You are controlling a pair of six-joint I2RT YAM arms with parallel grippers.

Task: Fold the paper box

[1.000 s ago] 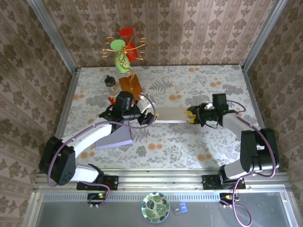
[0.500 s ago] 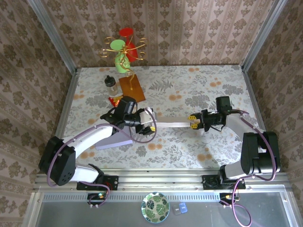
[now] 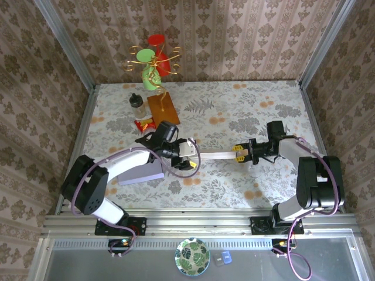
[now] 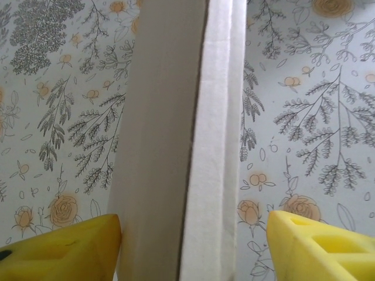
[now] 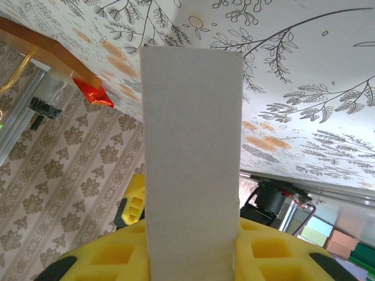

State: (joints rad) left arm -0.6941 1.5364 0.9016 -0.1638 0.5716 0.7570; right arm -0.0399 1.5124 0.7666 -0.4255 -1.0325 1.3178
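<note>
From above, the flattened box [image 3: 214, 155] hung as a pale strip over the middle of the floral surface [image 3: 263, 105], one end at the left claw [image 3: 190, 158] and the other at the right claw [image 3: 239, 153]. That view did not settle how either claw stood.

The left wrist camera did. The box [image 4: 176, 146] ran up the middle of the frame, showing a broad face and a thick folded edge. The yellow pad at the frame's left [image 4: 58, 249] touched its side, while the pad at the right [image 4: 319, 246] stood apart from it with bare surface between. So the left claw was spread around the box, not clamped.

The right wrist camera looked along the strip [image 5: 190, 146], which rose straight out from between the yellow pads. The right claw [image 5: 190, 249] was clamped on that end. Past the strip this view caught an orange board [image 5: 53, 50] and a red packet [image 5: 94, 93].

The top view placed both of those toward the far left of the surface, beside a small bottle [image 3: 137, 104]. It also showed a lilac sheet [image 3: 143, 173] lying under the left arm.
</note>
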